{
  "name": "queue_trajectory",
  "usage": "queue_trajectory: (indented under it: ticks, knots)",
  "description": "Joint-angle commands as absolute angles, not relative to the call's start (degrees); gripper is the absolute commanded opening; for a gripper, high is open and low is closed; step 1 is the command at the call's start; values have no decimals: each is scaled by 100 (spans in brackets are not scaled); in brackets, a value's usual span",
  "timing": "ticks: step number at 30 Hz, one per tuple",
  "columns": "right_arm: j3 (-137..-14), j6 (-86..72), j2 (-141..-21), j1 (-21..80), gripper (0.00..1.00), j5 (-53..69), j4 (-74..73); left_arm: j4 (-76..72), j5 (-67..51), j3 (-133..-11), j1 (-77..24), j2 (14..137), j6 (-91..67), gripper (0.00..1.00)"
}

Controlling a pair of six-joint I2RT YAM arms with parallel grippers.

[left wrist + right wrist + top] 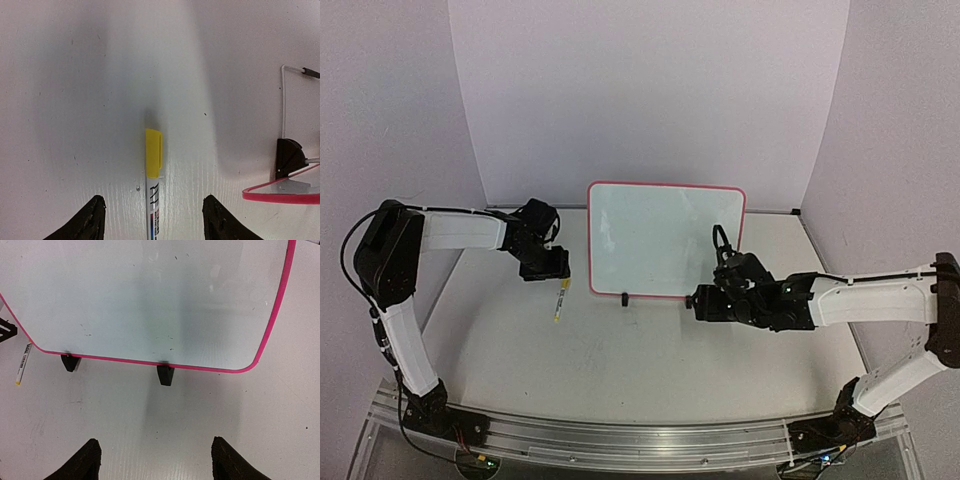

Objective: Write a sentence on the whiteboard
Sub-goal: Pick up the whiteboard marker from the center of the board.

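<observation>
The whiteboard [650, 240] with its pink-red frame stands upright at the back middle of the table on two black feet [165, 375]. Its surface [150, 295] shows only a few small specks; no sentence is readable. A white marker with a yellow cap [153, 152] lies flat on the table left of the board [559, 301]. My left gripper [154, 215] is open and low over the marker, with one finger on each side of the barrel [555, 272]. My right gripper [155, 460] is open and empty in front of the board's right foot [698, 298].
The board's lower left corner [280, 194] and one foot [289, 155] lie just right of the left gripper. A thin white wire [283, 100] runs behind that foot. White backdrop walls close off the back and sides. A metal rail [620, 435] runs along the near edge.
</observation>
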State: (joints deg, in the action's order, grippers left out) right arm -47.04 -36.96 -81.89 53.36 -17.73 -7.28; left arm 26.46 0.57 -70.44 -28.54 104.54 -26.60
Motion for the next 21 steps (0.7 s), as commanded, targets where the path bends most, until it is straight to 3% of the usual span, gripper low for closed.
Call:
queue_trajectory:
  ticks: [1, 12, 21]
  knots:
    - [-4614, -3912, -8163, 5364, 71, -1999, -809, 2768, 345, -7407, -2865, 10666, -2596, 64]
    - [-4775, -3841, -8331, 5363, 71, -1989, -809, 2721, 171, -7714, -2865, 11138, -2616, 53]
    - [-4781, -3922, -8385, 5370, 72, -1942, -809, 2905, 198, -8033, -2865, 11511, -2495, 34]
